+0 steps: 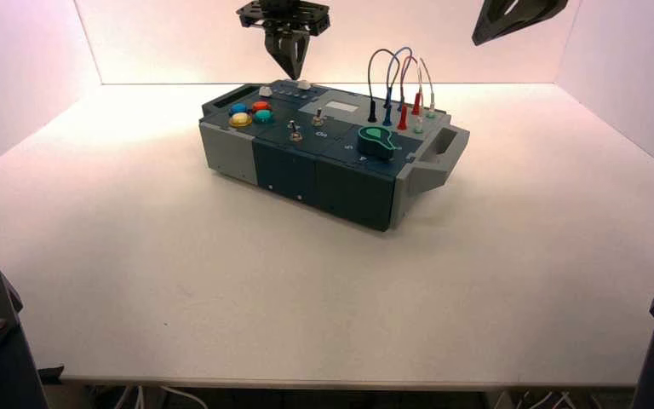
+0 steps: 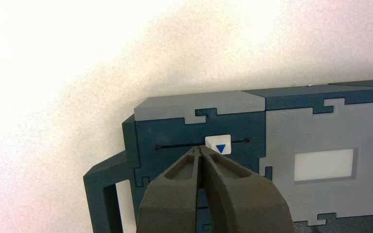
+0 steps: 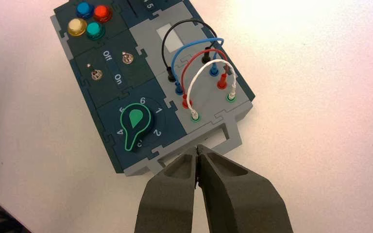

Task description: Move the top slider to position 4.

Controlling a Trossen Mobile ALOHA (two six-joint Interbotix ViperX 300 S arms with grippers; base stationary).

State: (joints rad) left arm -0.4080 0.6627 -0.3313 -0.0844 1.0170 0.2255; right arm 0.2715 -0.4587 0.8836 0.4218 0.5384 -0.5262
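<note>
The top slider's white blocky knob (image 2: 218, 144) carries a blue triangle. It sits on a thin dark slot in the teal panel, near the slot's end toward the grey display panel. No marks beside the slot are readable. In the high view the knob (image 1: 304, 85) is at the box's far edge. My left gripper (image 2: 200, 150) is shut and empty, with its tips right beside the knob's edge on the handle side. In the high view it (image 1: 288, 70) hangs over the back of the box. My right gripper (image 3: 197, 149) is shut and empty, raised at the far right (image 1: 515, 17).
A duller white knob (image 1: 266, 90) sits left of the top slider. The box also bears coloured buttons (image 1: 249, 112), two toggle switches (image 1: 295, 129), a green knob (image 1: 376, 142), looped wires (image 1: 400, 85) and a grey display panel (image 2: 323, 165). Handles project at both ends (image 1: 438, 153).
</note>
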